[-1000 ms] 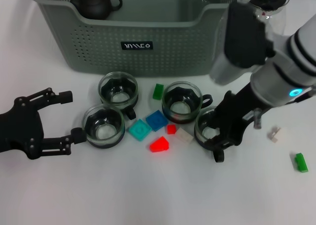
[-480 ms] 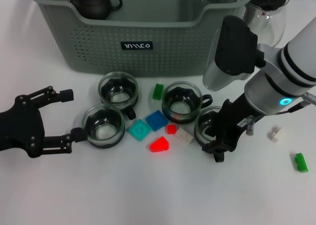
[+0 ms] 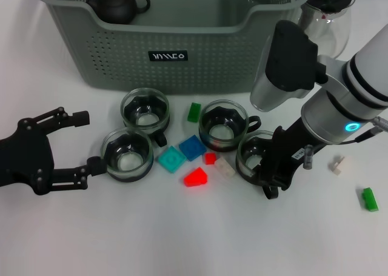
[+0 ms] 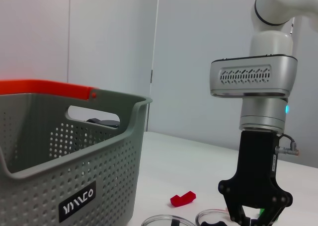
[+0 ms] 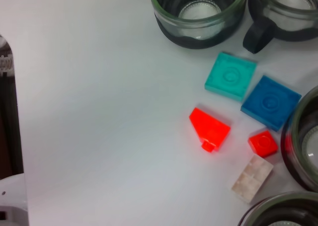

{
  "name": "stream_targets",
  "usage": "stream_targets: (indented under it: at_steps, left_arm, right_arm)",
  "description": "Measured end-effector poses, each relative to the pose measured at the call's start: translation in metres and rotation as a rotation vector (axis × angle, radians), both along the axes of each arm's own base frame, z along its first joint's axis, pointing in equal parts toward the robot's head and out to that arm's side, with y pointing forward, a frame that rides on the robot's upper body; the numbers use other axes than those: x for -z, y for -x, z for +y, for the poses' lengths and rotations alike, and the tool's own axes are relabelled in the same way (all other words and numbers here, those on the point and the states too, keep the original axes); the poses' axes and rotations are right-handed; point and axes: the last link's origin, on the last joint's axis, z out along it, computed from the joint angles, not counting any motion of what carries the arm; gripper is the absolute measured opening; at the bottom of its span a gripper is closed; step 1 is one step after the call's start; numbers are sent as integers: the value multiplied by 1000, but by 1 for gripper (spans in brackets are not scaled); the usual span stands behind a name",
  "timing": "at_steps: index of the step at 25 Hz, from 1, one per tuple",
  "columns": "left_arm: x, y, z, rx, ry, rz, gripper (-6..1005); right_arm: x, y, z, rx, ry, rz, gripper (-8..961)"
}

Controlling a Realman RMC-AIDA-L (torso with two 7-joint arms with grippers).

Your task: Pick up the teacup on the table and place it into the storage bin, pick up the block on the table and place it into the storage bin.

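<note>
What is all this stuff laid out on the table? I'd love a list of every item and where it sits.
storage bin: 1, grey-green, at the back of the table.
teapot: 1, dark, inside the bin at its left end.
glass jug: 1, clear with a dark lid, right of the bin.
teacups: 4, clear glass, in front of the bin.
red blocks: 4, two among the cups, two further right.
blue block: 1, beside the teal block.
green blocks: 2, one between the cups, one far right.
white blocks: 2, one by the rightmost cup, one further right.
left pincer: black, open, beside the left front cup.
right pincer: black, down at the rightmost cup.
</note>
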Motion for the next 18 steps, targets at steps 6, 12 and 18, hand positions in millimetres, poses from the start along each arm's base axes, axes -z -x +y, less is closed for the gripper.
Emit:
stream_targets:
  at_steps: [6, 12, 18]
  left_arm:
    - [0, 0, -1, -3, 0, -1, 947]
    - [0, 1, -1, -4, 0, -2, 947]
    - [0, 1, -2, -8, -8, -7, 947]
  right_arm:
    - [-26, 15, -1, 48, 8, 75, 62]
    - [-100, 53, -1, 33, -9, 499, 60]
    - [-130, 67, 12, -57, -134, 778, 61]
